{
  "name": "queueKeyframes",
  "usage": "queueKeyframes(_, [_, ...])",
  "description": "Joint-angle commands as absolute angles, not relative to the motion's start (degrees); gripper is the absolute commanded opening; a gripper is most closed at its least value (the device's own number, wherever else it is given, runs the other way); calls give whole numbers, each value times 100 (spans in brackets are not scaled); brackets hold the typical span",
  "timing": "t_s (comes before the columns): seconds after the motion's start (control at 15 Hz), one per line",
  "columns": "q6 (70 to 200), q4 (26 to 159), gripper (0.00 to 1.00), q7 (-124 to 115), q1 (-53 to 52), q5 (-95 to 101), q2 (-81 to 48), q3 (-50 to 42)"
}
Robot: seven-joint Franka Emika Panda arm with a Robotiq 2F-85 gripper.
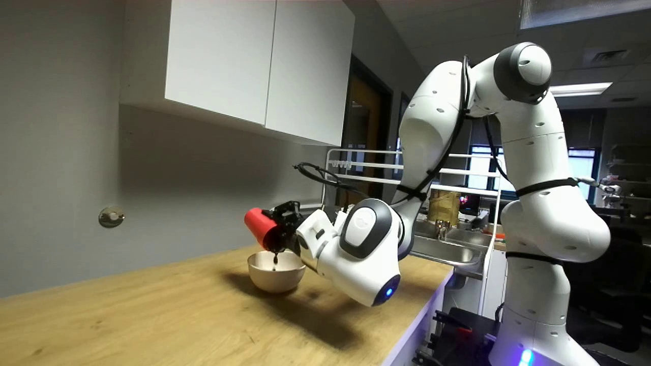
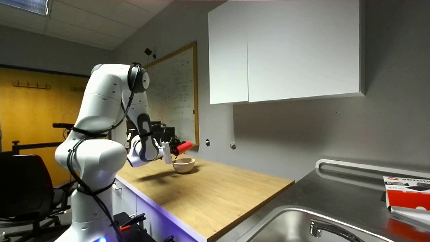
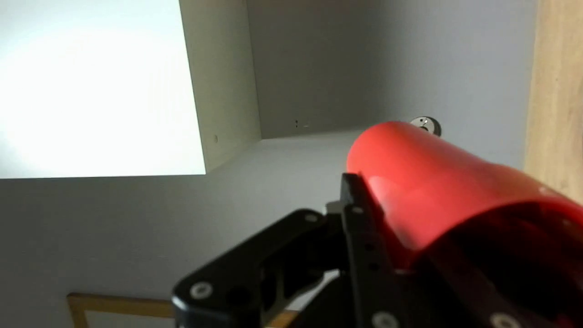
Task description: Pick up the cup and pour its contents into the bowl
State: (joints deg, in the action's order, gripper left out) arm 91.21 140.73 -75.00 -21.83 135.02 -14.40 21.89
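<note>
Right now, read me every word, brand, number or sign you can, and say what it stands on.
"VELCR", rest cut off by picture edge: on red-and-white rectangular box.
Smaller print there: too small to read.
Writing on wood-framed whiteboard: too faint to read.
Small red cylindrical cup, round cream bowl: no lettering visible.

1. Likely a lab room fitted out with a kitchenette.
2. Kitchen signs: metal sink [image 2: 285, 228] with faucet [image 2: 331, 228], wood-topped counter [image 2: 215, 191], white wall cabinets [image 2: 302, 50].
3. Lab sign: jointed white robot arm [image 1: 539, 162] standing beside the counter.
4. Office signs: whiteboard [image 2: 173, 87] with faint handwriting, black swivel chair [image 2: 23, 181], coat hooks [image 2: 32, 86].
5. Overhead: panelled ceiling [image 2: 84, 20]; lit rectangular light [image 1: 582, 90] in an exterior view.
</note>
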Motion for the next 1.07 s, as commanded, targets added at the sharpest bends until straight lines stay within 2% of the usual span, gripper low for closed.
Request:
queueKeyframes(0.0, [8692,14144,1,-7732,-2191,13820,-1515,2236])
queueKeyframes(1.0, [8255,14132,1,-7955,-2081,13935,-1568,2225])
